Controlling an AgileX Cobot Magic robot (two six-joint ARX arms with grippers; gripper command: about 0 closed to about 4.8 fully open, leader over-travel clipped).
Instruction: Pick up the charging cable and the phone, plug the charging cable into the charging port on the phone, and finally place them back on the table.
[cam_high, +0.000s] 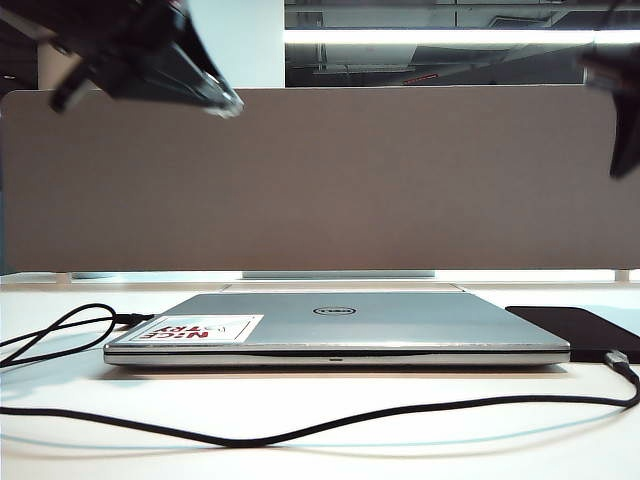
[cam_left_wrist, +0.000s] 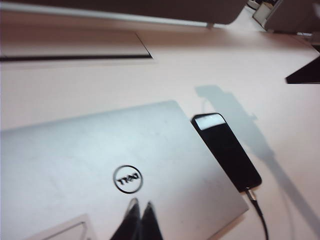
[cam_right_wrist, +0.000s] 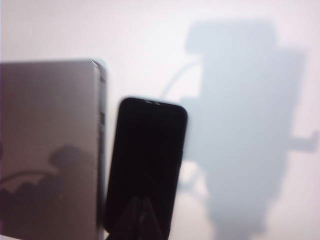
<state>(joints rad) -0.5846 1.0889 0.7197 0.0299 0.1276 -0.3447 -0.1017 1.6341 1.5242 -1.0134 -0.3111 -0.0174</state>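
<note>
Exterior view tells me we look nearly finished: the phone (cam_high: 575, 325) lies on the table (cam_high: 320, 440) at lower right with the charging cable (cam_high: 300, 432) plugged in, while my left gripper (cam_left_wrist: 140, 220) and right gripper (cam_right_wrist: 143, 220) hover closed, empty.

Dell roundel logo at the centre of the silver laptop (cam_high: 335, 325) lid. White sticker (cam_high: 197, 329) at the lid's front-left corner, red lettering seen upside down, reading "NICE" above a partly legible "TRY". No other legible text on the table.
</note>
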